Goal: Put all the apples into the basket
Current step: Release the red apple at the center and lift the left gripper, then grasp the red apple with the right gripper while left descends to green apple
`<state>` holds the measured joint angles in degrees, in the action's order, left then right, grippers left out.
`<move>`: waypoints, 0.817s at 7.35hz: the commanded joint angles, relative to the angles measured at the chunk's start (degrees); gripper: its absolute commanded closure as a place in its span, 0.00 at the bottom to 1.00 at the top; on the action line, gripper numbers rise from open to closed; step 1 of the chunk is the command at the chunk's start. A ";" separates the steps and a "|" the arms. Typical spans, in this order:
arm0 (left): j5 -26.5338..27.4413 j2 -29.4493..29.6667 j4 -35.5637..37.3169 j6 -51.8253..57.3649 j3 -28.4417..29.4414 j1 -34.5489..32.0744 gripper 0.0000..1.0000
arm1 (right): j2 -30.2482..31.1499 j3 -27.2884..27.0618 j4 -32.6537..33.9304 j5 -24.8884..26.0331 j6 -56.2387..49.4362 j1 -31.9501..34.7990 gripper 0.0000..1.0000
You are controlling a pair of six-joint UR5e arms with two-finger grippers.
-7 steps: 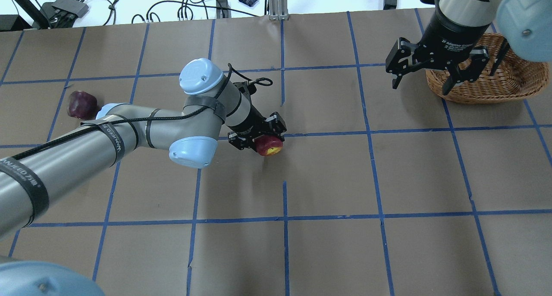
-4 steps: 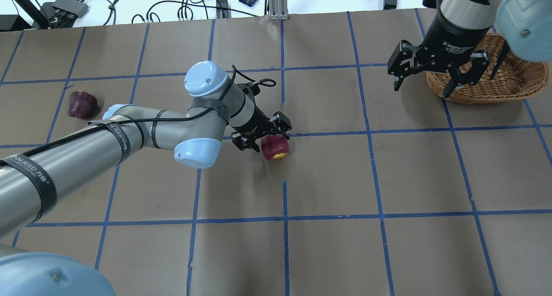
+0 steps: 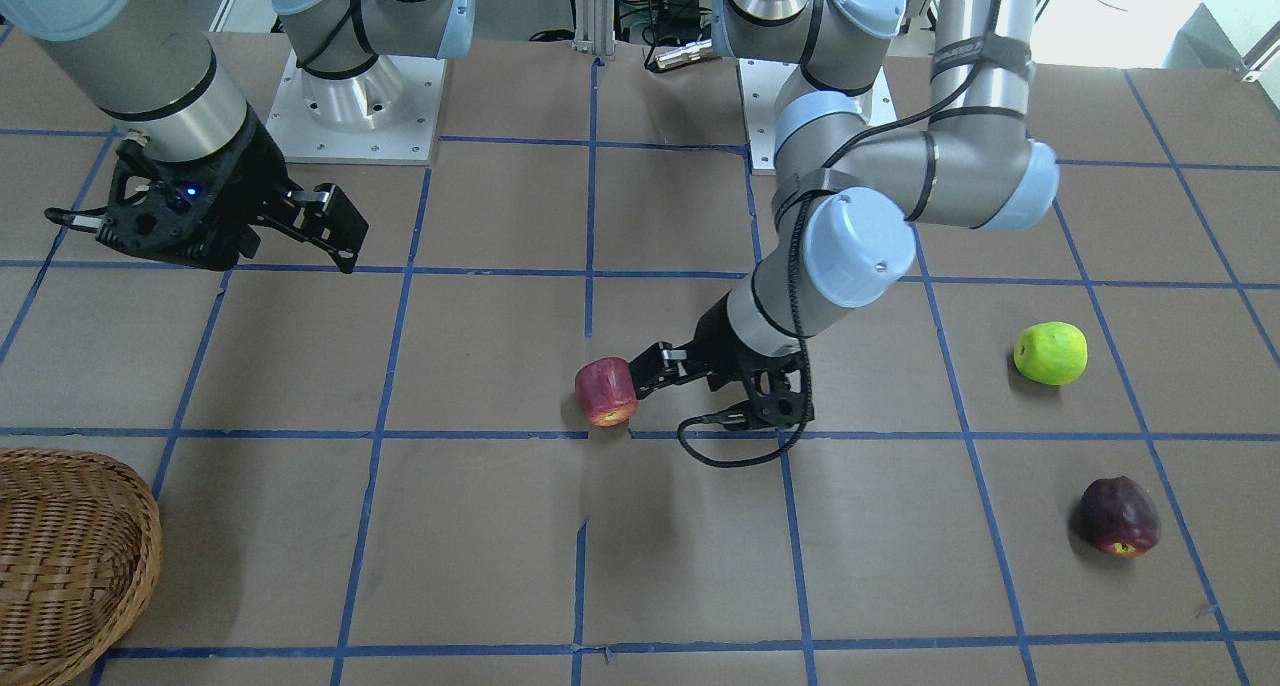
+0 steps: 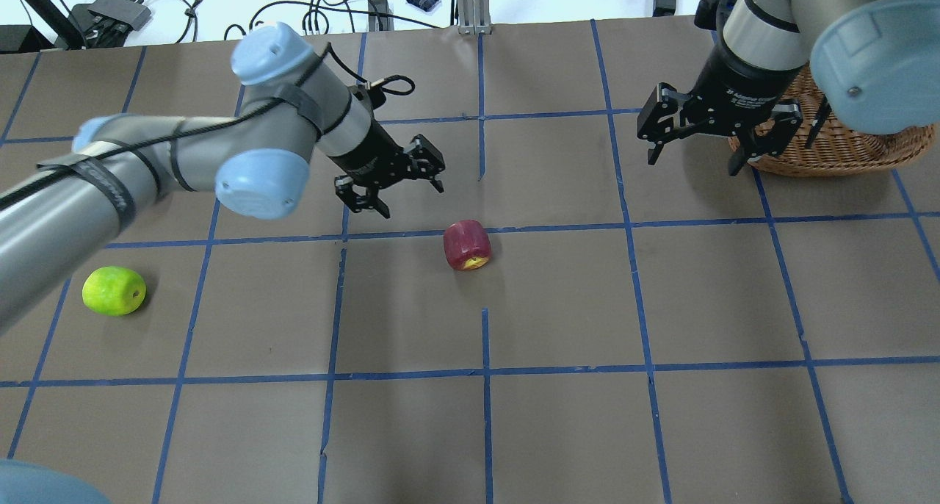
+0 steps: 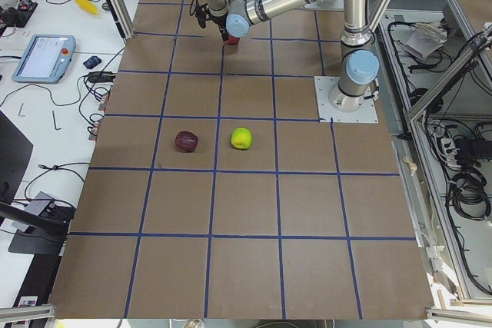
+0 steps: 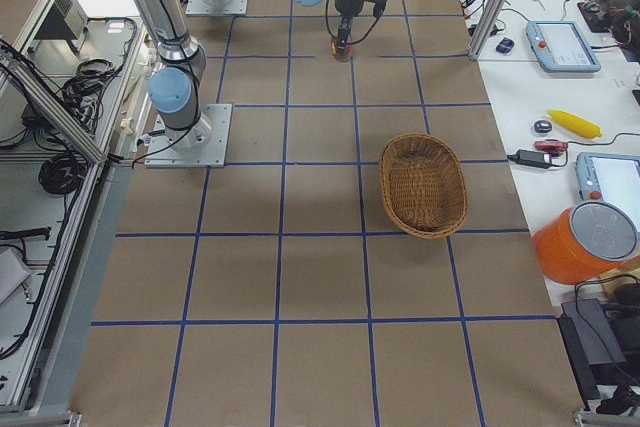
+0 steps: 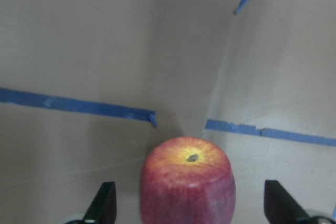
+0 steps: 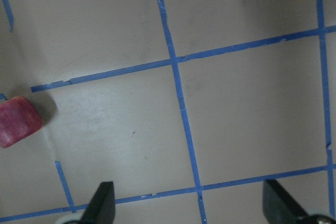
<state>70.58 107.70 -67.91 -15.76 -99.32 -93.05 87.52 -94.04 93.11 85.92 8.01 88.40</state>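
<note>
Brown papered table (image 4: 587, 430), marked into squares with blue tape, carries all items. Left arm (image 4: 147, 166) reaches in over the table toward its middle; right arm (image 4: 771, 19) stands above the far right side, partly covering the basket in the overhead view. The wicker basket (image 4: 866, 148) sits on the table on the robot's right. Right gripper (image 4: 692, 166) hangs above the table well away from the basket, jaws spread wide, holding nothing. Left gripper (image 4: 413, 200) is near the red apple, jaws wide and holding nothing; its wrist camera shows the apple between the spread fingers with a clear gap on each side. All three apples lie on the table outside the basket. The red apple (image 4: 467, 245) rests on its side near the table's middle, beside a tape line. The green apple (image 4: 114, 291) and the maroon apple (image 3: 1118, 516) lie on the robot's left, well apart from the basket.
</note>
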 commanded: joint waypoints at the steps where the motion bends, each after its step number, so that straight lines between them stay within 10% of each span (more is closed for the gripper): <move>1: 10.12 -4.59 -18.26 11.77 3.08 7.85 0.00 | -3.74 -0.09 4.77 -3.30 0.17 6.14 0.00; 4: 33.23 -6.54 -19.20 33.61 -0.16 15.58 0.00 | -11.82 -0.26 13.82 -3.30 6.66 18.53 0.00; 6: 35.50 -5.67 -14.30 44.54 -4.20 26.36 0.00 | -17.18 -0.26 20.41 -3.39 6.50 22.25 0.00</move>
<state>103.75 101.49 -85.11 21.37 -101.01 -73.50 73.91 -94.30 109.26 82.56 14.28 108.23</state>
